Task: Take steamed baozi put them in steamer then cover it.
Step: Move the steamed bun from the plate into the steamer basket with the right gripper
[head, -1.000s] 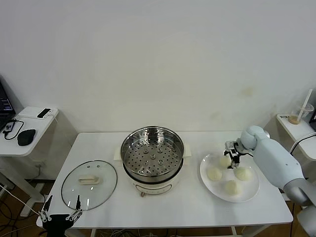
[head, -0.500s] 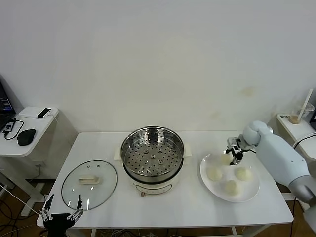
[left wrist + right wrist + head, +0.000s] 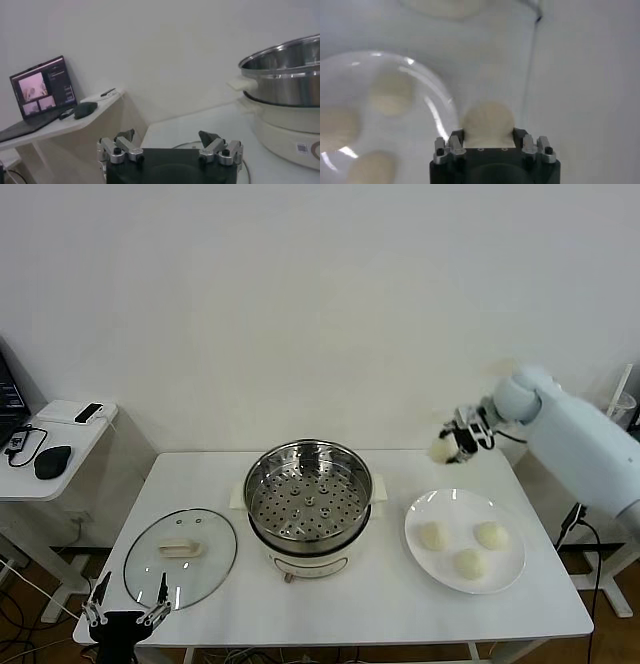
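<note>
polished stainless steel on the steamer (image 3: 309,496), mirror-bright at the wall, perforated tray inside, seated on a smooth cream plastic base. clear glass in the cover (image 3: 181,557) left of the steamer, thin metal rim, matt cream handle. glossy white glaze on the plate (image 3: 510,569) right of the steamer. soft, smooth, matt dough on the steamed baozi (image 3: 433,536). matt white bench (image 3: 400,609). black body and bare metal fittings on the right gripper (image 3: 489,141).

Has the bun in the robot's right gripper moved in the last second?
Yes. The right gripper has lifted one baozi off the plate, up and toward the steamer.
</note>
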Controlling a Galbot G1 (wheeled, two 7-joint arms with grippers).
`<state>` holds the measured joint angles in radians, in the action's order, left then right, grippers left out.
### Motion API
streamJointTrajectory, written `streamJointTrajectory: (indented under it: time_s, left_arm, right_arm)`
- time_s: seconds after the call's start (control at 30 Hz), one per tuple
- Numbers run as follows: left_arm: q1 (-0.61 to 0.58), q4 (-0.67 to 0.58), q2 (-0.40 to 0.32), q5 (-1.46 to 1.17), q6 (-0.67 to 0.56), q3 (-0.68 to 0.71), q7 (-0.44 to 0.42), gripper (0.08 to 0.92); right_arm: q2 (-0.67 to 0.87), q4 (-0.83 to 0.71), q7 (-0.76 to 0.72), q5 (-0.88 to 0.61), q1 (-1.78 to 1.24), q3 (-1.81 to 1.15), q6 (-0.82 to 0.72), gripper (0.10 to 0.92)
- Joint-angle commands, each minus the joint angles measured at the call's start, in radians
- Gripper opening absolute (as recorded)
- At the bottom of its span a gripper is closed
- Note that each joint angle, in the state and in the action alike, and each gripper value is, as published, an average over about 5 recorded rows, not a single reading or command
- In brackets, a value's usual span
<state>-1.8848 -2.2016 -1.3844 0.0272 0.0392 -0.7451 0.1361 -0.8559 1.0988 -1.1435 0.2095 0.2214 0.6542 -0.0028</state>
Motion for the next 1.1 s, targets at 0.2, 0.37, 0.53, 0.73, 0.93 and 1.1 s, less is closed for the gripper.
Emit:
streamJointTrajectory:
  time_s: [0.2, 0.37, 0.53, 0.73, 0.93, 1.1]
  left_arm:
    - [0.000, -0.012, 0.003, -0.014, 0.003, -0.016, 0.000, 0.823]
    - [-0.003, -0.023, 0.002, -0.014, 0.004, -0.025, -0.001, 0.823]
    - [-0.008, -0.034, -0.007, -0.014, 0.003, -0.038, 0.000, 0.823]
    - [-0.013, -0.041, -0.018, -0.013, 0.002, -0.048, 0.001, 0.823]
    - [-0.013, -0.042, -0.025, -0.011, 0.003, -0.058, 0.001, 0.823]
    - [-0.016, -0.041, -0.021, -0.011, 0.004, -0.062, 0.000, 0.823]
  right_arm:
    - [-0.172, 0.108, 0.107, -0.266, 0.358, 0.367, 0.047, 0.605]
    - [-0.267, 0.112, 0.192, -0.229, 0.368, 0.477, 0.157, 0.603]
    - [-0.343, 0.098, 0.262, -0.099, 0.327, 0.516, 0.246, 0.602]
    - [-0.405, 0.056, 0.301, 0.015, 0.252, 0.526, 0.357, 0.602]
    - [-0.448, -0.032, 0.305, 0.064, 0.187, 0.519, 0.453, 0.602]
    - [-0.469, -0.086, 0.306, 0.099, 0.153, 0.520, 0.522, 0.606]
